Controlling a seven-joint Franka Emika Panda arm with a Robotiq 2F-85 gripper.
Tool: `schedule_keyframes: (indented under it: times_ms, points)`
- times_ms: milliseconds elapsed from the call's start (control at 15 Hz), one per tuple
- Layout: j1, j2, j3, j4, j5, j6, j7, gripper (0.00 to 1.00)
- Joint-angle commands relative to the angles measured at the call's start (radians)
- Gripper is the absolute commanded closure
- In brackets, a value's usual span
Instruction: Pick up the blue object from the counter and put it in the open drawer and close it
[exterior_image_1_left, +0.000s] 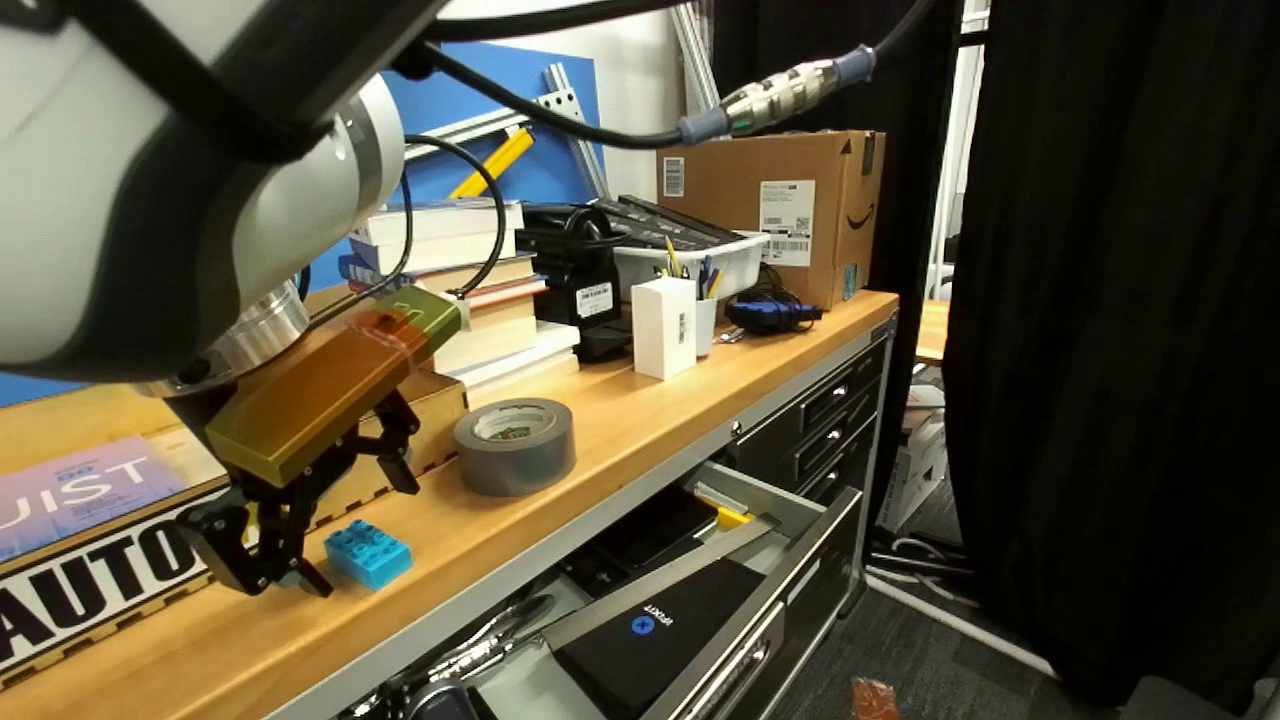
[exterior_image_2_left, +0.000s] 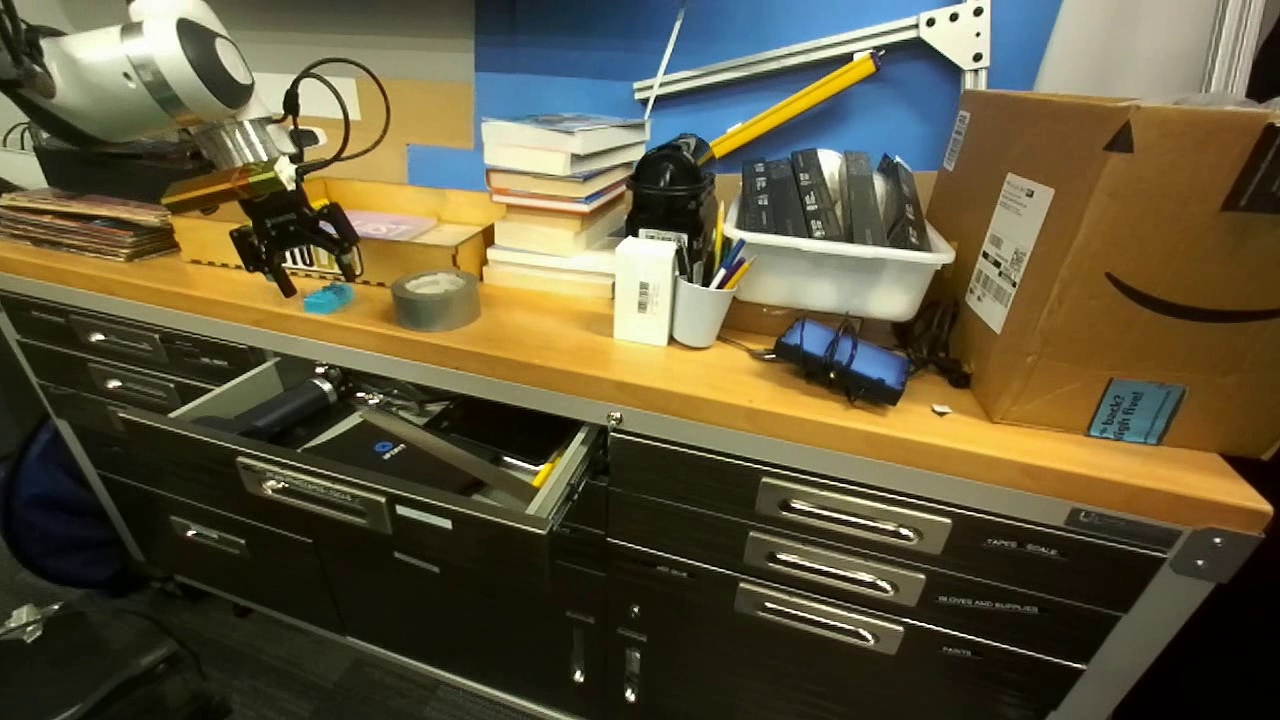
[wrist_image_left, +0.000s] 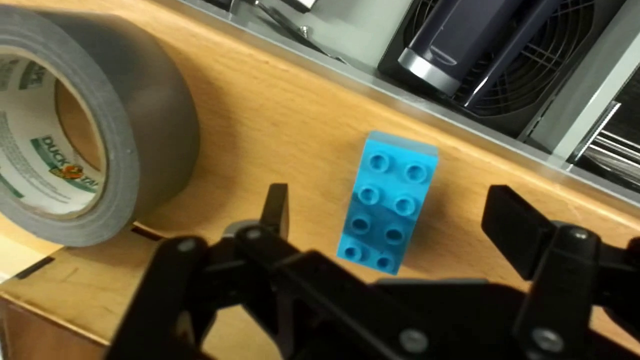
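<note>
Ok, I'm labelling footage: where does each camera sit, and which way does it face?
An exterior view: seemingly beside the arm, looking along the counter toward the cardboard box; arm and tool at left.
An exterior view: in front of the open drawer, facing the counter and blue wall panel; arm and tool at upper left.
Wrist view: on the wrist, looking down at the blue block and tape roll; the open tool shows along the bottom, no arm.
Both exterior views share the drawer, cardboard box, blue block and tape roll.

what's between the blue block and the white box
The grey tape roll sits between the blue block and the white box, as both exterior views show.
</note>
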Motion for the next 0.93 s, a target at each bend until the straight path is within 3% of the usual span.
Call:
schedule_keyframes:
  times_ms: [0,467,667,867]
  points:
    - [0.022,0.056,-0.027,0.085,-0.007,-0.024,-0.010,0.32]
    - [-0.002,0.067,-0.019,0.116,0.080,-0.108,-0.130,0.85]
    - [-0.022,-0.034,-0.019,0.022,0.086,-0.160,-0.185,0.87]
    - [-0.078,-0.188,-0.028,-0.151,0.096,-0.124,-0.182,0.87]
